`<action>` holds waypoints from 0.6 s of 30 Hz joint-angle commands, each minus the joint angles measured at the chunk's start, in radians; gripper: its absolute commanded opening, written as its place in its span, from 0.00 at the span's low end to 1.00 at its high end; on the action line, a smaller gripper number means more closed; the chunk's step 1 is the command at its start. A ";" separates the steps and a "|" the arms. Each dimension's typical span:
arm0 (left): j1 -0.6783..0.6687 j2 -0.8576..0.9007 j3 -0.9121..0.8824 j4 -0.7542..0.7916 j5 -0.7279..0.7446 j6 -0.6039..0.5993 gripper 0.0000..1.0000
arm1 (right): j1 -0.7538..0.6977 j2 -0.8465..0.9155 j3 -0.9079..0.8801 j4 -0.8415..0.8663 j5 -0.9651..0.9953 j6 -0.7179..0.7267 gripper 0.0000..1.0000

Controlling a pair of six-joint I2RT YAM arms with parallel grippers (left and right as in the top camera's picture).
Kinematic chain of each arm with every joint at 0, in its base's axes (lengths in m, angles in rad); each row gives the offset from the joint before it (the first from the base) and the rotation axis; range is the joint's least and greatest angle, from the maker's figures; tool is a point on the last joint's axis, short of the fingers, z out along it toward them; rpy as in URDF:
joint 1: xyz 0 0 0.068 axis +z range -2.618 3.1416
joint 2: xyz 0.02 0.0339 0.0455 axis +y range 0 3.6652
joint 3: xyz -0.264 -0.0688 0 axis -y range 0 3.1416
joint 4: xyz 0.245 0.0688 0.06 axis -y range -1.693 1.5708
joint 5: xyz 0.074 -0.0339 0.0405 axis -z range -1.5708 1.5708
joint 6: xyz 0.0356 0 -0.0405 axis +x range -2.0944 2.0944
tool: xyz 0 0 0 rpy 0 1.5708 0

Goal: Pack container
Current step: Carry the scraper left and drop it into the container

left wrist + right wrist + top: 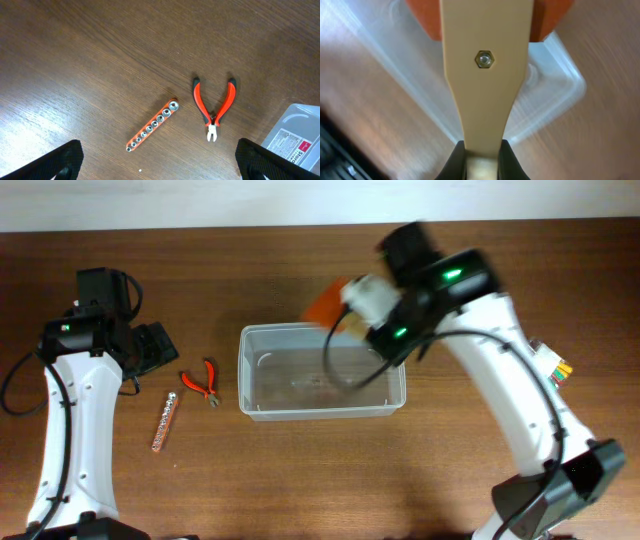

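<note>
The clear plastic container stands at the table's middle; I see nothing lying in it. My right gripper is shut on the tan wooden handle of a tool with an orange head, held above the container's back right corner; the view is motion-blurred. My left gripper is open and empty above the table, left of the container. Red-handled pliers and an orange socket strip lie on the wood ahead of its open fingers.
The pliers and the socket strip lie side by side left of the container. A container corner with a label shows at the right of the left wrist view. The table's back edge runs along the top.
</note>
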 commanded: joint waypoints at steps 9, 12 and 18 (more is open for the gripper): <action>0.003 -0.004 0.002 0.002 0.003 0.016 0.99 | 0.130 0.116 -0.142 0.209 0.102 -0.335 0.04; 0.003 -0.004 0.002 0.002 0.003 0.016 0.99 | 0.122 0.162 -0.188 0.262 0.102 -0.338 0.04; 0.003 -0.004 0.002 0.002 0.003 0.016 0.99 | 0.119 0.230 -0.278 0.345 0.090 -0.338 0.04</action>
